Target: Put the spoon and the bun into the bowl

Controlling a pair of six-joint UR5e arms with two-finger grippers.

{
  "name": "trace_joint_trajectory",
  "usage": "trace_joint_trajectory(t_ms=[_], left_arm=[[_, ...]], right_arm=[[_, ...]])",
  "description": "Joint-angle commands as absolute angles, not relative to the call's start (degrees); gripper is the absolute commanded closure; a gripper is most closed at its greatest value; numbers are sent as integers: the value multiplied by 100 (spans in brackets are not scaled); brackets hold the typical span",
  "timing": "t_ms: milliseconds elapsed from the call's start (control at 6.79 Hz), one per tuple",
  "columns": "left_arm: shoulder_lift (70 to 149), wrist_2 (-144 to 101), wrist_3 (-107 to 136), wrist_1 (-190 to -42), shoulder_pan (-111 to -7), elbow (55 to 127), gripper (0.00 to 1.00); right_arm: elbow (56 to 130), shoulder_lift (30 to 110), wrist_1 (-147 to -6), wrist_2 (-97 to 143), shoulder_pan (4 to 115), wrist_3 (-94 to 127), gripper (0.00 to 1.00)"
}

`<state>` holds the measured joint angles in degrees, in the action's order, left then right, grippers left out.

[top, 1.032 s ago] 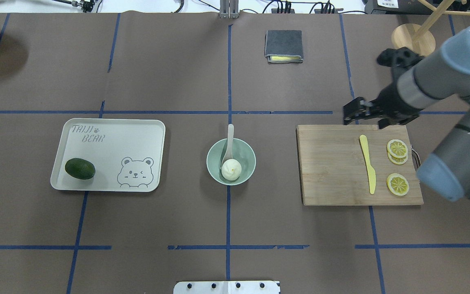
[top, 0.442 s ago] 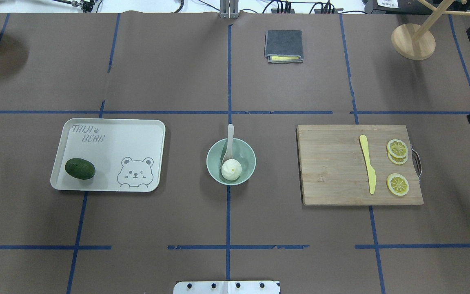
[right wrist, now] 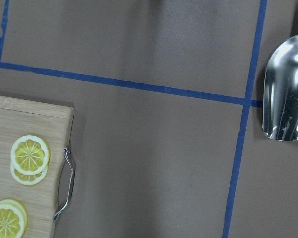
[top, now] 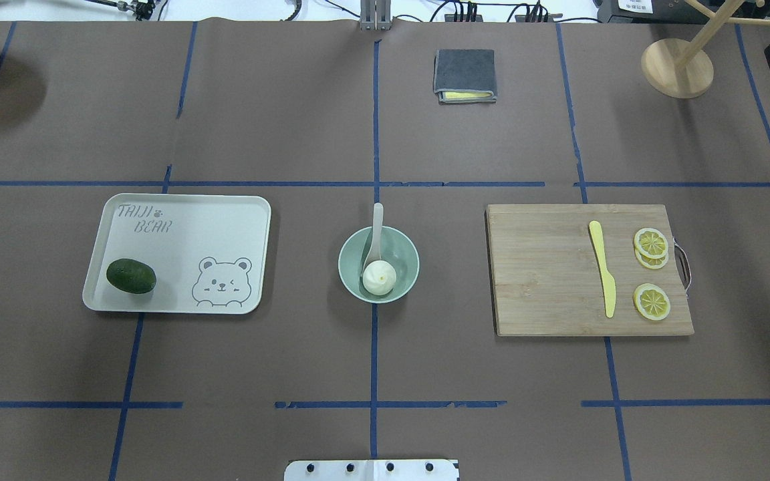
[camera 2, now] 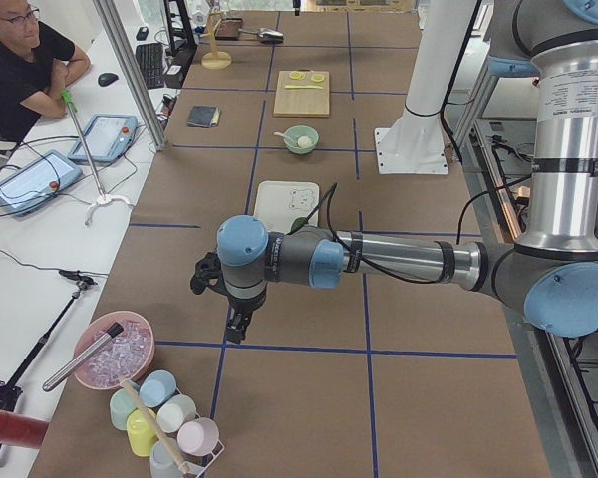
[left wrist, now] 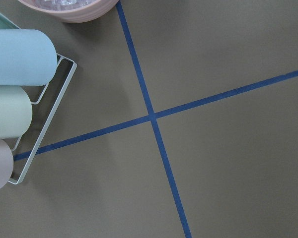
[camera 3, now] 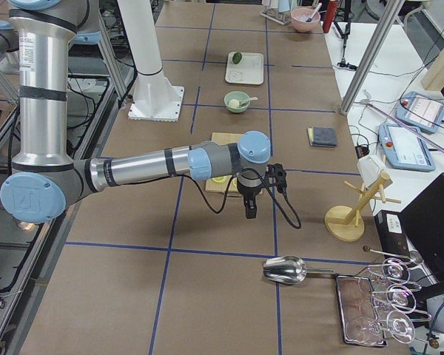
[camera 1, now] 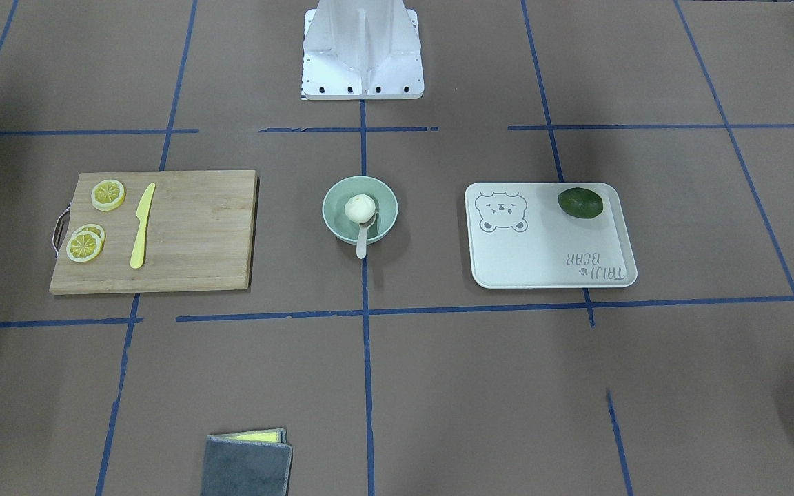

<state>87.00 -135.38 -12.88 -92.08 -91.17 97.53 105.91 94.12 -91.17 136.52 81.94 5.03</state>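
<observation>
The pale mint-green bowl (top: 406, 257) stands at the table's middle. The white pleated bun (top: 379, 277) lies inside it. The whitish spoon (top: 376, 230) has its scoop in the bowl beside the bun and its handle over the far rim. The front-facing view shows the same bowl (camera 1: 331, 207), bun (camera 1: 360, 207) and spoon (camera 1: 362, 242). My left gripper (camera 2: 237, 324) hangs over the table's far left end and shows only in the exterior left view. My right gripper (camera 3: 250, 209) hangs right of the cutting board and shows in the exterior right view and at the top edge of the exterior left view. I cannot tell whether either is open or shut.
A wooden cutting board (top: 545, 274) with a yellow knife (top: 603, 267) and lemon slices (top: 651, 244) lies right of the bowl. A tray (top: 191, 227) with a green fruit (top: 131, 276) lies left. A grey cloth (top: 465, 75), a wooden stand (top: 677, 67) and a metal scoop (right wrist: 288, 94) are further off.
My right arm has drawn back from the cutting board's far edge to the right, out of the overhead view. The bowl, bun and spoon have not moved.
</observation>
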Motion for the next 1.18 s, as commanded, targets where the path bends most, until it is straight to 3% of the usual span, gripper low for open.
trace_joint_trajectory(t_ms=[0, 1032], left_arm=[[8025, -13518, -1274, -9430, -9105, 10160, 0], [8138, -13535, -1196, -9387, -9079, 10134, 0]], right_arm=[[10556, 9334, -9290, 13579, 8191, 527, 0], [10643, 9597, -9246, 13588, 8200, 300, 0]])
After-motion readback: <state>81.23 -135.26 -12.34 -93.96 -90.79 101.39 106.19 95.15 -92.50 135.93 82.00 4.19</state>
